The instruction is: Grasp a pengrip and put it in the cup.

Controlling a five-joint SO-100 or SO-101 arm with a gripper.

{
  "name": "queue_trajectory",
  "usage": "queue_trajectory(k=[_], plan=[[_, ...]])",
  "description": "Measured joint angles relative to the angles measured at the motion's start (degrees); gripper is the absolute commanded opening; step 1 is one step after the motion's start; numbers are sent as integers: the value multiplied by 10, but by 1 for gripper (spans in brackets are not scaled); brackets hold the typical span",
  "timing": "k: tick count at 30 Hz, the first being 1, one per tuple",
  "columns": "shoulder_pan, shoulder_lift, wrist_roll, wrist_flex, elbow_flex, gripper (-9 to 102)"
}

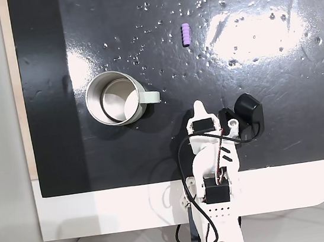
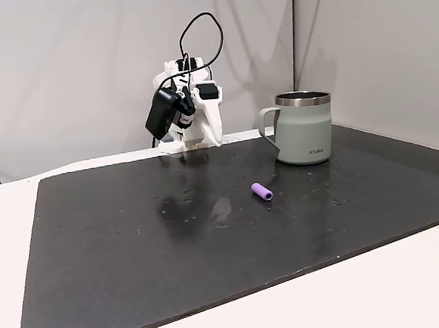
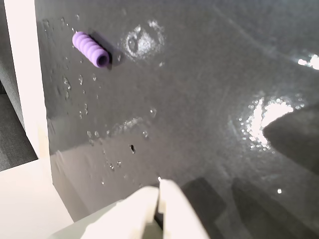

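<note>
Wrist view: claw (image 3: 158, 191) was at the bottom edge, pale tips pressed together, nothing pinched, hovering over bare black mat (image 3: 209, 99) with scattered water droplets. Pengrip (image 3: 91, 49) lay on its side up-left of the tips, well apart from them, near the mat's edge. In a fixed view from above, the arm (image 1: 211, 168) sat folded back by its base at the near edge of the worktop (image 1: 102, 212), with the black rounded wrist camera beside it. The cup (image 1: 113, 97) stood upright and empty to the left, handle pointing right. The pengrip lay farthest out, well clear of both. Judgement: the reach hadn't started, so this was the approach step. Next move calls for extending out over the pengrip, spreading the claw, lining the tips across its short ribbed body, and then descending.
</note>
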Motion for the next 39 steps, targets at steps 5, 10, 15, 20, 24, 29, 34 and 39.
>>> queue_trajectory(k=[5, 10, 15, 20, 24, 29, 34, 39], plan=[[-18, 0, -15, 0, 0, 0], [-20, 0, -17, 0, 0, 0], [-21, 0, -26, 8, 0, 0], [-16, 0, -94, 40, -18, 0], [-18, -35, -149, 78, -99, 0], [-33, -188, -188, 133, -270, 1], [-21, -292, -249, 191, -425, 6], [12, -394, -332, 200, -526, 11]])
